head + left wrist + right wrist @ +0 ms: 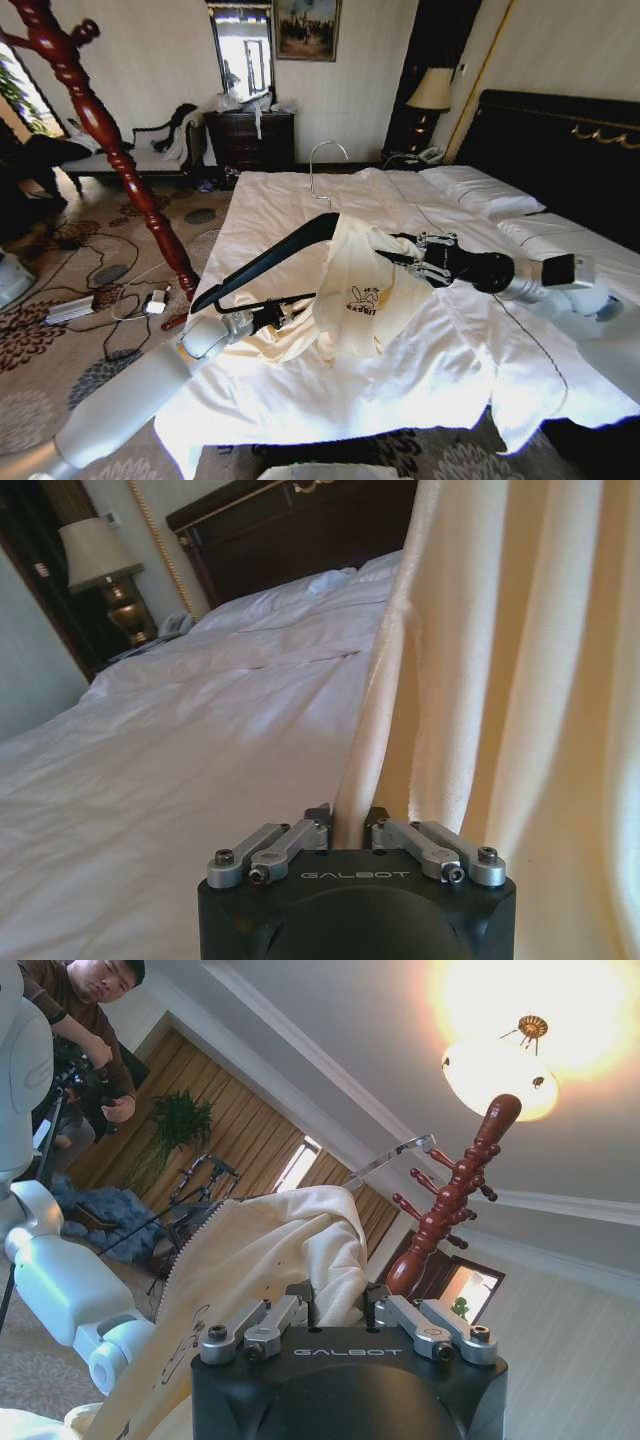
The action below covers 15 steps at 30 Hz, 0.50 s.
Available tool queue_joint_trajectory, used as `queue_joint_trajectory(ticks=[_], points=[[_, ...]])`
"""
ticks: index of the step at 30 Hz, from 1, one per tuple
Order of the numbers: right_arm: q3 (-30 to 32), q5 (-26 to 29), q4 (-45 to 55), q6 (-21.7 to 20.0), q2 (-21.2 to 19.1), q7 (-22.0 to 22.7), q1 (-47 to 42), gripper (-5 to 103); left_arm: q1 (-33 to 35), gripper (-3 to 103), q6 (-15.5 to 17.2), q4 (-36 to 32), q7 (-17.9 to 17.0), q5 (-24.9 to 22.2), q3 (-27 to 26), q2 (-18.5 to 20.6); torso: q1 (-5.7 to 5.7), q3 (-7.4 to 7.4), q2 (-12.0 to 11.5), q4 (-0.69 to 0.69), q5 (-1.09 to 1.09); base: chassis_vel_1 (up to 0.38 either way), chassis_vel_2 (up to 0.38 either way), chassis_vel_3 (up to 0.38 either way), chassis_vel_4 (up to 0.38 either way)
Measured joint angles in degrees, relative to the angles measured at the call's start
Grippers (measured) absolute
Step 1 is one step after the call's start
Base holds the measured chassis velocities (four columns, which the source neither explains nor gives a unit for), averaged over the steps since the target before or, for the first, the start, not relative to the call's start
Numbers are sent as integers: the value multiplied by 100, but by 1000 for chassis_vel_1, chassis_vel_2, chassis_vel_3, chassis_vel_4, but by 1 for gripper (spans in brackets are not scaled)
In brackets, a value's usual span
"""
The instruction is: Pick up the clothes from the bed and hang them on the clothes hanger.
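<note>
My left gripper (290,313) fingers pinch the hanger (265,262) – my right gripper (418,255) fingers pinch the cream top (365,285), lifted above the bed (290,200) near its foot edge.

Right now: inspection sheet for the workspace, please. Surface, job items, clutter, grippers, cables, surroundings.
Surface: bed, wrinkled white sheets.
Job's things: clothes, cream top, draped over one end of the clothes hanger, which is raised above the bed, hook up.
Clutter: nothing seen on the bed.
Grippers: left gripper shut on the clothes; right gripper shut on the clothes.
Cables: cords and adapters loose on the carpet.
Surroundings: wooden coat stand, dresser, lamp.
</note>
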Motion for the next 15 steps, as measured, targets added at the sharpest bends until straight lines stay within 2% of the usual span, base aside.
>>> queue_joint_trajectory(ticks=[1, 4, 10, 14, 15], points=[[0, 0, 0, 0, 0, 0, 0, 23, 0, 17, 0, 0, 0, 0, 0, 0, 0, 0, 0, 0, 0, 0, 0, 0, 0], [0, 24, 0, 14, 38, 8, -12, 23, 21, 2, 20, 85, -184, -257, -135, -97, 0, 0, 0, 0, 0, 0, 0, 0, 0], [0, 18, 28, 15, 93, 70, 3, 23, -71, 0, 108, 65, -464, -732, -278, -150, 0, 0, 0, 0, 0, 0, 0, 0, 0], [-19, -312, -6, -3, 231, 368, -67, 23, -318, 0, 275, -72, -776, -1591, -567, -27, 0, -1, 0, 0, -1, 0, 0, 0, 0], [-19, -312, -6, -3, 231, 368, -67, 23, -318, 0, 275, -72, -776, -1591, -567, -27, 0, -1, 0, 0, -1, 0, 0, 0, 0]])
